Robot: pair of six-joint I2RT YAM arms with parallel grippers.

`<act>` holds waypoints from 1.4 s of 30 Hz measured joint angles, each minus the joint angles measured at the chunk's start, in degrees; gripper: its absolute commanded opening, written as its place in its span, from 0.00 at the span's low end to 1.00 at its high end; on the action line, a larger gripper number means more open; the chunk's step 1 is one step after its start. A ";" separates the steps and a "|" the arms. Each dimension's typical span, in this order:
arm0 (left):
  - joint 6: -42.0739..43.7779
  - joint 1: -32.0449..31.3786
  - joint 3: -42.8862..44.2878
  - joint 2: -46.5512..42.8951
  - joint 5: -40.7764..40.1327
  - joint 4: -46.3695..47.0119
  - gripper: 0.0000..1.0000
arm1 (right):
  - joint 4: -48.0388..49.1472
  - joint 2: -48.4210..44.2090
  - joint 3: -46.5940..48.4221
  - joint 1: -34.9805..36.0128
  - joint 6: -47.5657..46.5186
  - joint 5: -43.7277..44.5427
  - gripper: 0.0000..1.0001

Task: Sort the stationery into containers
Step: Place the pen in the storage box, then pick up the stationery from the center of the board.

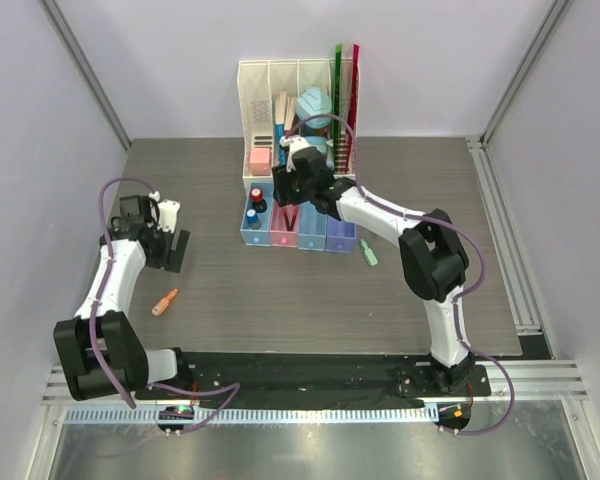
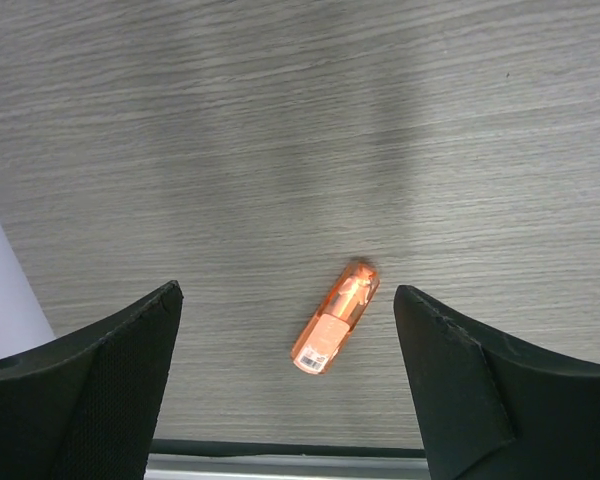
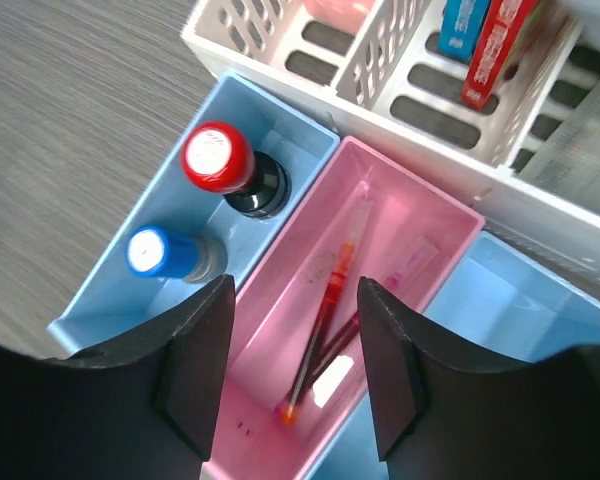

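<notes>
Our right fingers [image 3: 195, 370] hung parted and empty over the pink rectangular plastic bin [image 3: 255, 420], the thin dark-red pen [image 3: 325, 320] lying inside. Well left of that bin, our left fingers [image 2: 90, 390] gaped above the stubby orange plastic piece [image 2: 337, 317] on the tabletop [image 2: 280, 120]; we judged squaring across it wisest.

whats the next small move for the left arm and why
Probably lower the left gripper straight down around the orange piece, ready to close. Its jaws stand open, and the piece lies loose on the table below the gap between them, not yet sorted.
</notes>
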 measured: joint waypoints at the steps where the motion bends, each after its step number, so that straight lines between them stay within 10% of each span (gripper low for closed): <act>1: 0.81 0.15 -0.07 0.33 0.46 0.02 0.86 | -0.59 -1.18 -0.11 0.24 -0.68 0.22 0.61; 18: 14.64 7.61 -13.53 -9.51 5.22 -0.55 0.98 | -7.85 -31.45 -18.80 1.16 -18.69 2.19 0.96; 31: 28.50 11.52 -22.91 -15.30 13.51 -4.61 1.00 | -16.98 -42.03 -26.25 -2.47 -30.16 2.36 0.96; 42: 34.84 15.61 -18.80 -3.52 15.54 -4.07 0.96 | -18.16 -43.32 -26.25 -6.05 -30.21 0.79 0.96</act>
